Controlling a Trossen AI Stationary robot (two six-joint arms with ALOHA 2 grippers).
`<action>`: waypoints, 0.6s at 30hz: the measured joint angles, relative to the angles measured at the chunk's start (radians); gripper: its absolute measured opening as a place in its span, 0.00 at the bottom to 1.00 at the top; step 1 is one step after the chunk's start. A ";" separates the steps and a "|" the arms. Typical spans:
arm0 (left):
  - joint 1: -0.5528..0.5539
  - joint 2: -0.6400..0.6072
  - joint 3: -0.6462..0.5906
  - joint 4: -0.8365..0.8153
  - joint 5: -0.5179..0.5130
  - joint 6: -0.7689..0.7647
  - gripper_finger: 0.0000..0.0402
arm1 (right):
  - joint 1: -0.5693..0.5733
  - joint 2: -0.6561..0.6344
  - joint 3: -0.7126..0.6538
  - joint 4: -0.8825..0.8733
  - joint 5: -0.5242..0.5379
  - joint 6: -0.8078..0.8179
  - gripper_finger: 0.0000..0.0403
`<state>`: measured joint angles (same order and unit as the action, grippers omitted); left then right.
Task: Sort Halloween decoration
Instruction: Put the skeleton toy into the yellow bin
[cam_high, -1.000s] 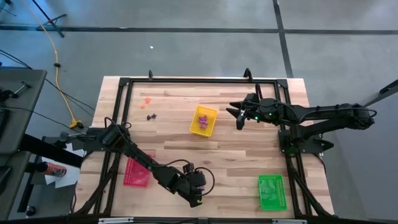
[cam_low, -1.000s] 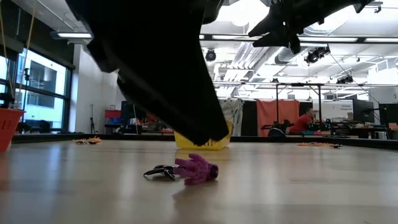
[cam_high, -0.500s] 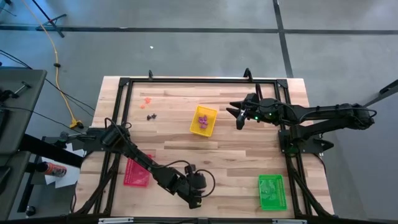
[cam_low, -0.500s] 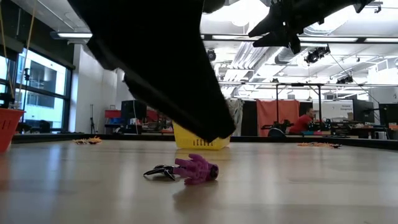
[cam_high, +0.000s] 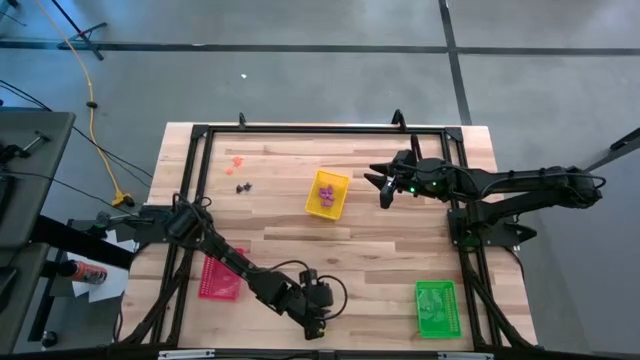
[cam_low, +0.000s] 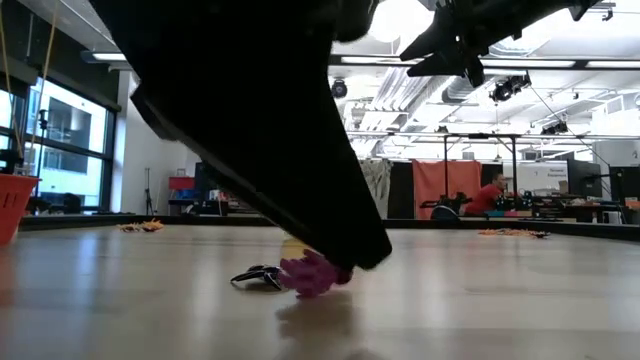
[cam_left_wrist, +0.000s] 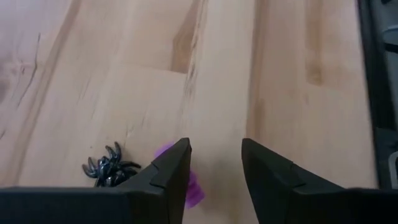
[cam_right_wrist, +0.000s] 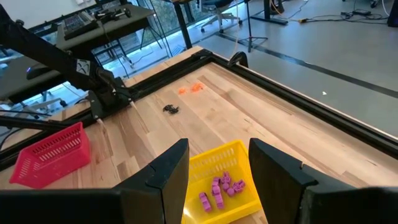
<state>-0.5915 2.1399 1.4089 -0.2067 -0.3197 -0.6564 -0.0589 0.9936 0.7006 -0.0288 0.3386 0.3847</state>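
A purple trinket (cam_low: 305, 275) and a black spider trinket (cam_low: 258, 275) lie side by side on the wood near the table's near edge. My left gripper (cam_left_wrist: 214, 149) slants down over them, open. One fingertip (cam_left_wrist: 171, 165) covers part of the purple trinket (cam_left_wrist: 194, 190), and the spider (cam_left_wrist: 109, 171) lies beside that finger. My right gripper (cam_right_wrist: 217, 168) hangs open and holds nothing, above the table beside the yellow tray (cam_high: 327, 193). Several purple trinkets (cam_right_wrist: 221, 186) rest in that tray. Orange trinkets (cam_high: 235, 160) and black ones (cam_high: 243, 187) lie far left. My left gripper comes at the purple trinket slanting down from the table's left. One finger (cam_low: 350, 250) stands over the trinket's upper side. I cannot tell whether it touches, since the finger itself hides that spot. The trinket lies on the table.
A red tray (cam_high: 220, 275) stands near left and a green tray (cam_high: 436, 307) near right. A black frame rail (cam_high: 320, 128) runs round the wooden table. The near edge lies close behind my left gripper (cam_high: 315, 322).
My left gripper has sunk toward the purple trinket and shifted slightly toward the table's right. It now covers the trinket's top and the yellow tray behind it in the low view. Both trinkets have stayed where they were.
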 joint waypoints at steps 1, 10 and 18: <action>-0.001 -0.009 -0.001 -0.002 0.001 0.008 0.33 | 0.000 0.000 0.000 -0.001 0.000 0.000 0.40; -0.001 -0.064 -0.001 -0.061 -0.037 0.040 0.33 | 0.000 0.000 0.000 -0.013 0.000 0.000 0.40; -0.001 -0.030 -0.004 -0.061 -0.048 0.036 0.33 | 0.000 0.000 0.000 -0.016 0.000 0.000 0.40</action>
<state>-0.5922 2.1101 1.4052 -0.2680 -0.3679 -0.6207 -0.0591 0.9936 0.7006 -0.0444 0.3382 0.3847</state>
